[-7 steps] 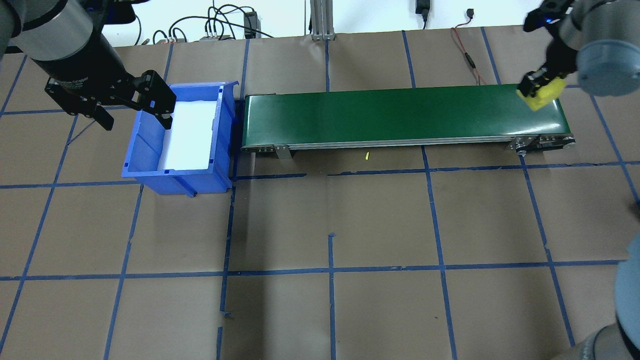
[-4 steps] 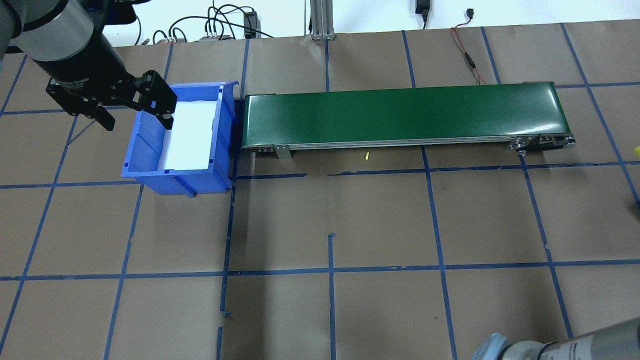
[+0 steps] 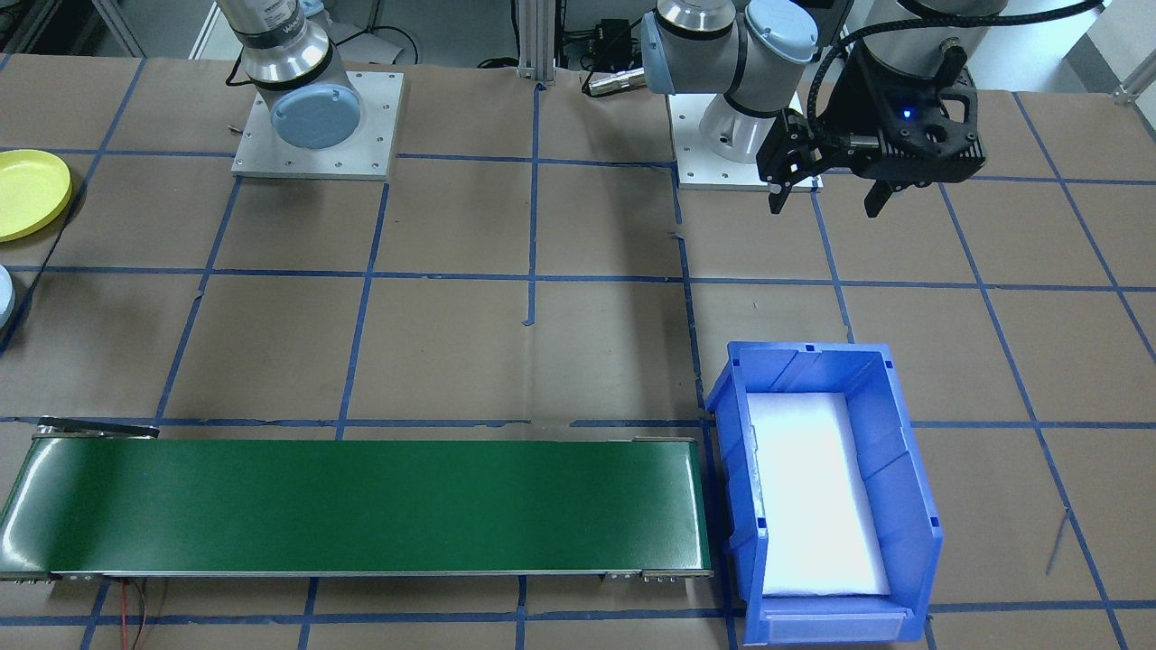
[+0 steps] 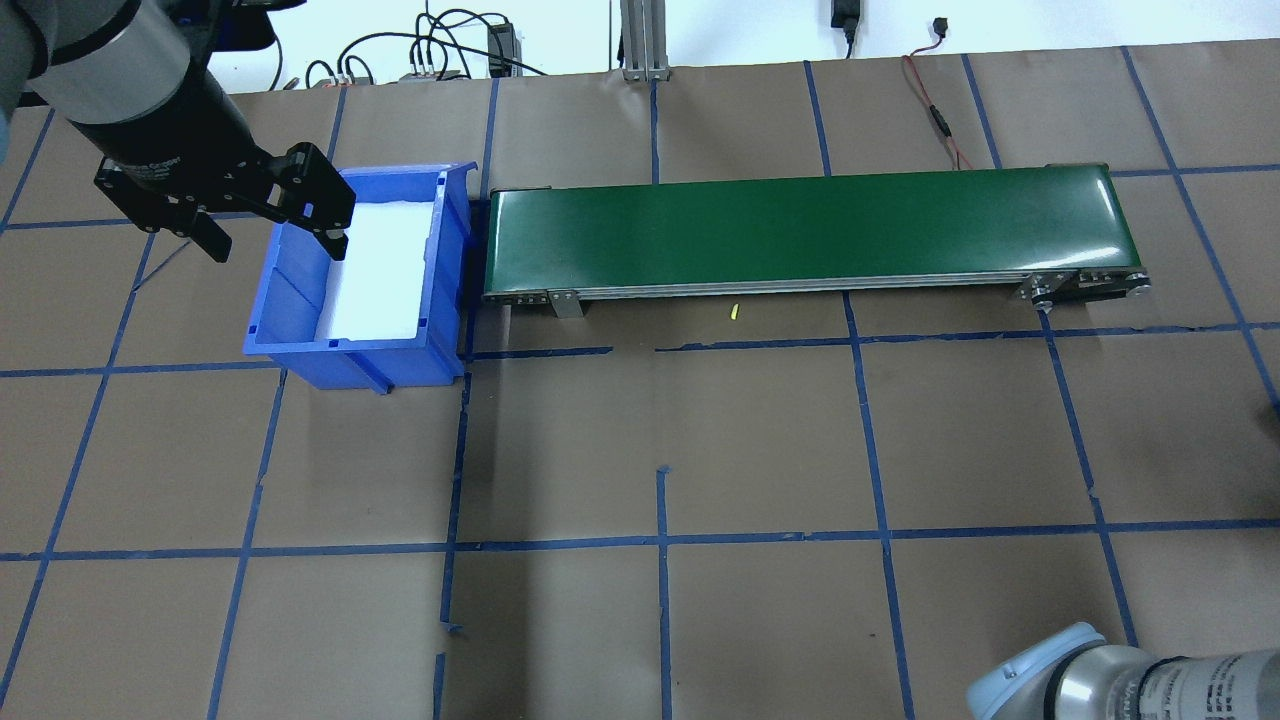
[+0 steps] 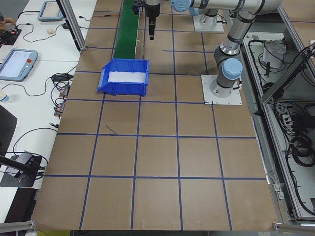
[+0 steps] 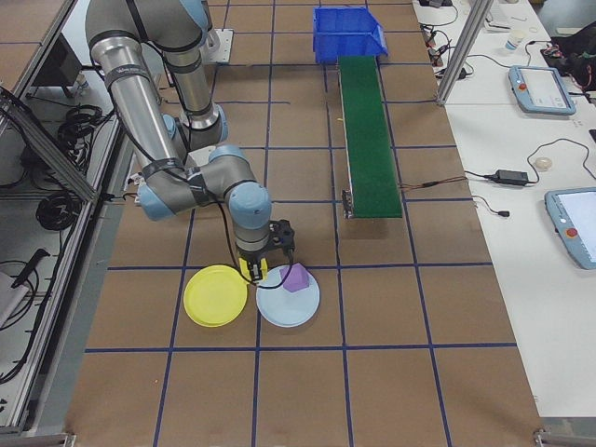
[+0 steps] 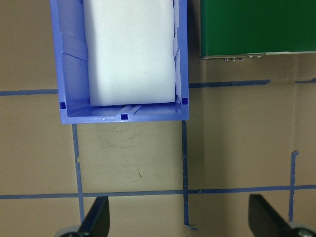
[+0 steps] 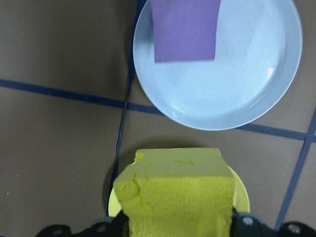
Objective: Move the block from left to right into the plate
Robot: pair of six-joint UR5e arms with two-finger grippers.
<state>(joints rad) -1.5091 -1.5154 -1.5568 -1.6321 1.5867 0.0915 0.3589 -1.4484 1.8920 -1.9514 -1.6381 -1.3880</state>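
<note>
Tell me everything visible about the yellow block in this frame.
The yellow block looks like rough, cracked foam, roughly rectangular with a chipped corner. It is clamped in the right gripper, seen between the finger bases at the bottom of the wrist view. It hangs over the yellow plate, whose rim peeks out beneath it, beside the pale blue plate holding a purple block.

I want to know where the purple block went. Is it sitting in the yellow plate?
No, the purple block lies in the light blue plate, and the yellow plate beside it is empty.
</note>
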